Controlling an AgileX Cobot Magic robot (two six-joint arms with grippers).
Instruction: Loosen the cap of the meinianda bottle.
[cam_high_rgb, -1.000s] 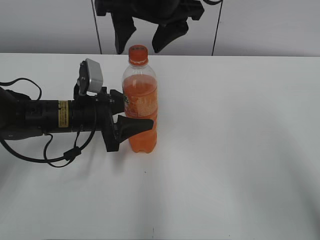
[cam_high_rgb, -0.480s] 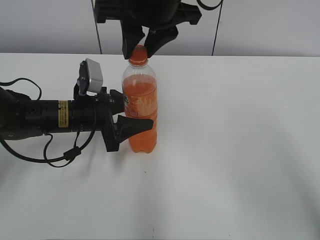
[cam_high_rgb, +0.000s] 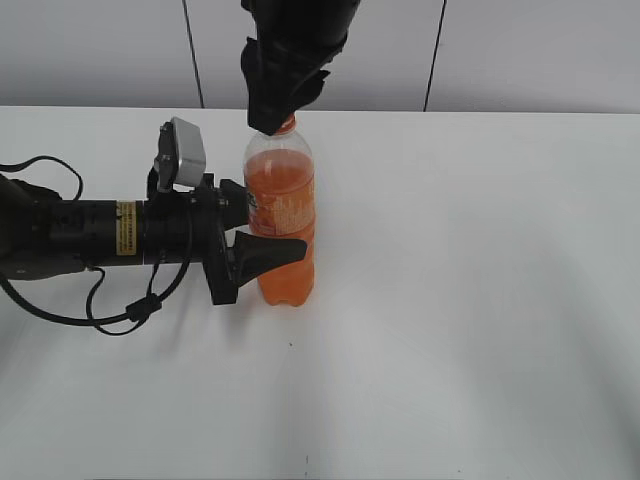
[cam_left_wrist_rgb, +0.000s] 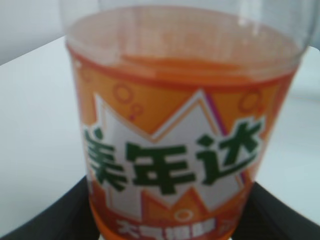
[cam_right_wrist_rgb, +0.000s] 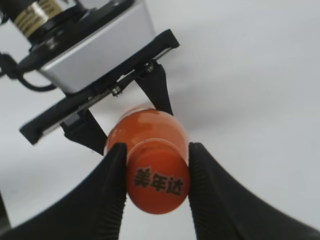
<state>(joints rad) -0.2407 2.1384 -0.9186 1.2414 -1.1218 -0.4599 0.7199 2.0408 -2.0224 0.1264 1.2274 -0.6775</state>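
The cap (cam_right_wrist_rgb: 157, 182), orange with dark characters printed on top, sits on the neck of the meinianda bottle (cam_high_rgb: 281, 215), which stands upright toward the back left of the white table (cam_high_rgb: 470, 300). The right gripper (cam_right_wrist_rgb: 156, 187) comes down from above and pinches the cap, one black finger pressed against each side. Lower down, the left gripper (cam_high_rgb: 262, 236) reaches in horizontally from the left and clasps the bottle around its label band (cam_left_wrist_rgb: 172, 162), its dark fingers (cam_high_rgb: 268, 252) touching the bottle at both sides.
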